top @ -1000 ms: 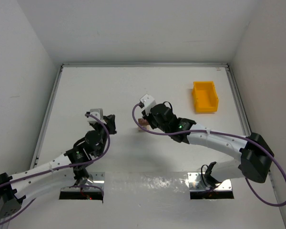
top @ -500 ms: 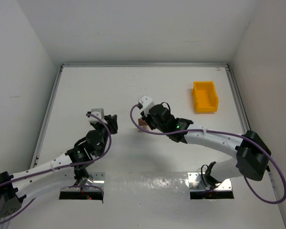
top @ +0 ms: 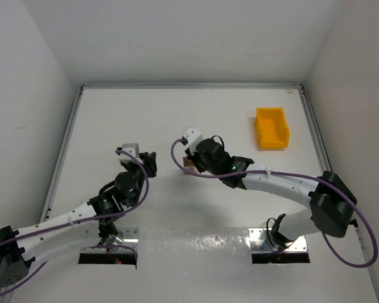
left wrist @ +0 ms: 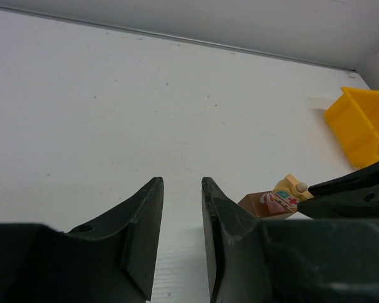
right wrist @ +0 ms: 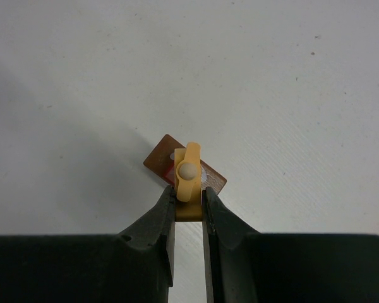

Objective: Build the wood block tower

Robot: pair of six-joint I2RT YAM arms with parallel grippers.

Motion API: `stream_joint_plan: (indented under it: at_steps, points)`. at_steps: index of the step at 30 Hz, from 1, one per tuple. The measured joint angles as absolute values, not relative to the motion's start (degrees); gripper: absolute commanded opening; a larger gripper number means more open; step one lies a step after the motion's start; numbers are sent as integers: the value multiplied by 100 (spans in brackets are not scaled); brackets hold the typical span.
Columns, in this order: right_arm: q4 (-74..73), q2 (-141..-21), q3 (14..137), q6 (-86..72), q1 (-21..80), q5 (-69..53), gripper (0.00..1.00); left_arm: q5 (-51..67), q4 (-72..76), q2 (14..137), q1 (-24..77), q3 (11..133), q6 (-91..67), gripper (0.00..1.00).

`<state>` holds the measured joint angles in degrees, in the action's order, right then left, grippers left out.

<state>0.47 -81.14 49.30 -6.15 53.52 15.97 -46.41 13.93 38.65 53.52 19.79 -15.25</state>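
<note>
Right wrist view: my right fingers (right wrist: 169, 203) are clamped on a pale tan block (right wrist: 188, 169) with a round peg. It is held directly over a dark brown block (right wrist: 156, 158) lying flat on the white bench (right wrist: 290, 95); I cannot tell whether the two touch. Left wrist view: my left fingers (left wrist: 150, 202) stand slightly apart with nothing between them, the two blocks at their 3 o'clock. Top external view: the blocks sit near mid-bench, the left fingers at their 9 o'clock, a yellow plastic bin (top: 271, 128) well apart at 2 o'clock.
</note>
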Motion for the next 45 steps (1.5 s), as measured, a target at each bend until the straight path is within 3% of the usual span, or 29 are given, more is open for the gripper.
stream_joint_plan:
  at_steps: [45]
  points:
    - [399,-8346,4779,-908,5352,1863,8,-4580,1396,3927,5352,1977,-1500,28]
